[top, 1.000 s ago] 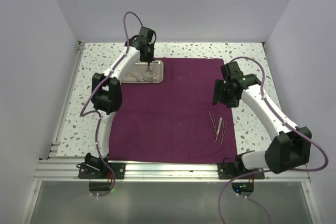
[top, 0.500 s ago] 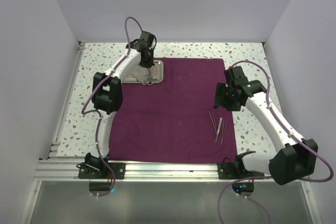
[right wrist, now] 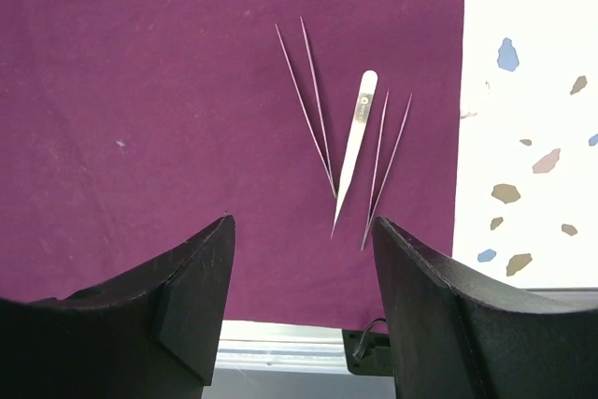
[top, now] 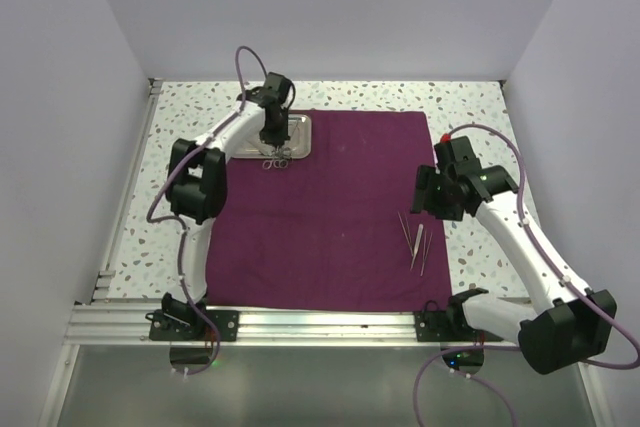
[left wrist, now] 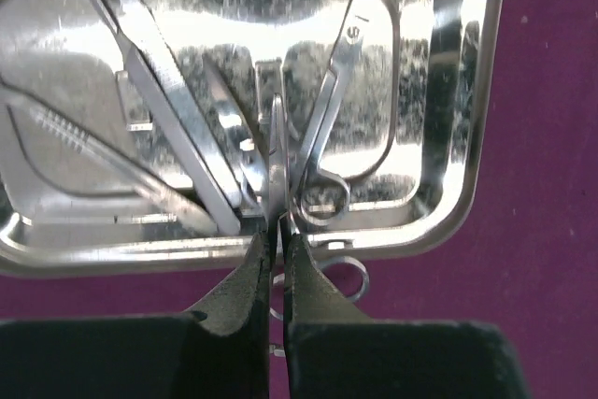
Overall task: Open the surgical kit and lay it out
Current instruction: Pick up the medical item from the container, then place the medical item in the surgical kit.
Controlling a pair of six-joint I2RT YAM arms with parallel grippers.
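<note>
The dark purple cloth (top: 330, 207) of the surgical kit lies spread flat on the table. At its far left corner sits the shiny steel tray (top: 298, 132). My left gripper (top: 271, 142) hangs over the tray's near rim (left wrist: 467, 137), shut on a pair of scissors (left wrist: 348, 276) whose finger rings stick out over the cloth (left wrist: 542, 306). Thin silver tweezers (top: 415, 242) lie side by side on the cloth near its right edge. My right gripper (top: 428, 205) hovers open just behind them, with nothing between its fingers (right wrist: 196, 287); the tweezers (right wrist: 355, 137) show ahead of it.
More steel instruments lie in the tray, among them a second pair of scissors (left wrist: 350, 91) and flat handles (left wrist: 159, 91). Speckled tabletop (top: 480, 117) borders the cloth. An aluminium rail (top: 320, 325) runs along the near edge, and white walls close in three sides.
My left gripper has pulled back toward the tray's near rim, drawing the scissors' rings out over the cloth. The right arm has shifted only slightly nearer, at about the same height.
</note>
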